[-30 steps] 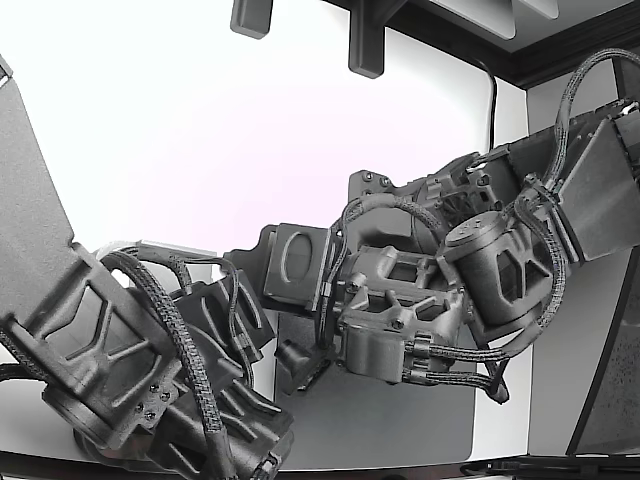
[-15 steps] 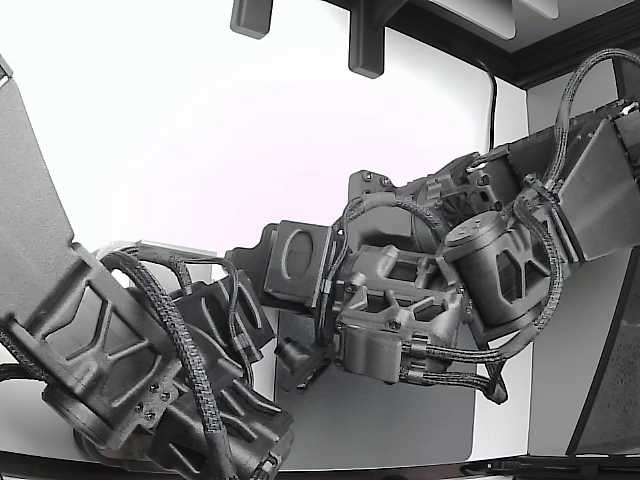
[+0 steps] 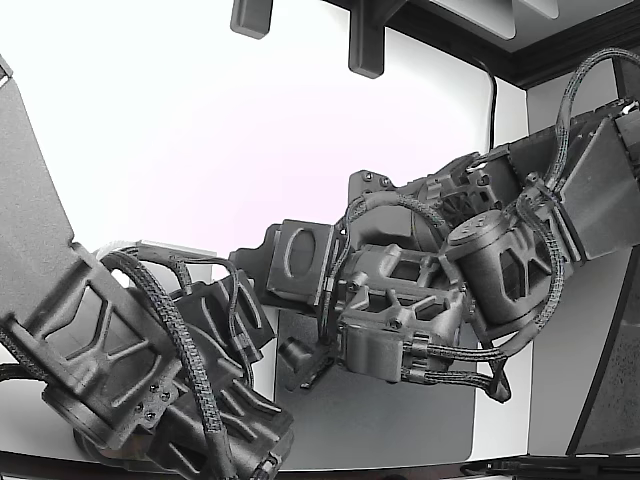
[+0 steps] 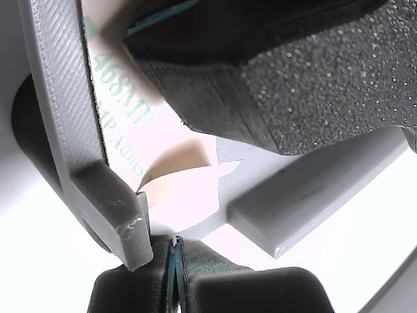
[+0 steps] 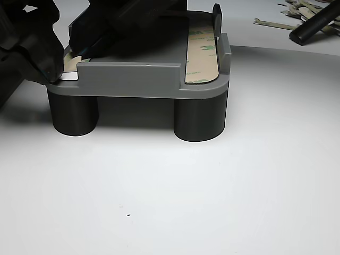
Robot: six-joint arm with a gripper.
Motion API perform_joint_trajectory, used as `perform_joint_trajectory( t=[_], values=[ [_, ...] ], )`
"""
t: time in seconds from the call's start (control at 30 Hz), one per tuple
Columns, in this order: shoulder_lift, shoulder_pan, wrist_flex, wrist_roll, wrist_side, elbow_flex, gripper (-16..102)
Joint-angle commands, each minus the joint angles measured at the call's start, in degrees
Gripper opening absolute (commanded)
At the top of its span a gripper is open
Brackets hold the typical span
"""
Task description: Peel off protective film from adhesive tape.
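In the wrist view my gripper [image 4: 174,264] is shut, its two dark fingertips pinching the edge of a pale film tab [image 4: 186,192] that curls up off the tape. The tape strip [image 4: 120,98] carries green print and lies in a grey fixture [image 4: 58,98]. In the other view my gripper [image 5: 50,74] sits at the fixture's [image 5: 133,79] left corner, holding the film tab [image 5: 69,64]. A second strip of tape [image 5: 202,50] lies along the fixture's right side. In the exterior view my arm's wrist [image 3: 400,300] shows, and the fingertips are hidden.
The other arm's black gripper hangs over the tape and shows as a dark mass [image 5: 127,21] on the fixture. The fixture stands on two dark round legs [image 5: 199,117]. Film scraps [image 5: 297,8] and a black rod [image 5: 316,24] lie at the back right. A second arm [image 3: 130,350] crowds the exterior view's left.
In the exterior view my wrist has shifted slightly up and to the right. The other arm has not moved.
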Motion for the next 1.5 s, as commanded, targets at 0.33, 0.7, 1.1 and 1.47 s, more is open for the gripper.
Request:
perform_joint_trajectory(
  t=[0.33,0.7,1.1,1.47],
  values=[
    [0.8,-0.5,-2.9,-1.1,1.1,0.1,-11],
    [0.8,-0.7,-3.8,-2.1,2.3,0.2,-11],
    [4.2,-1.8,9.5,-0.4,2.0,-7.3,-11],
    [17.2,-5.2,19.2,23.4,5.2,-7.3,68]
  ],
)
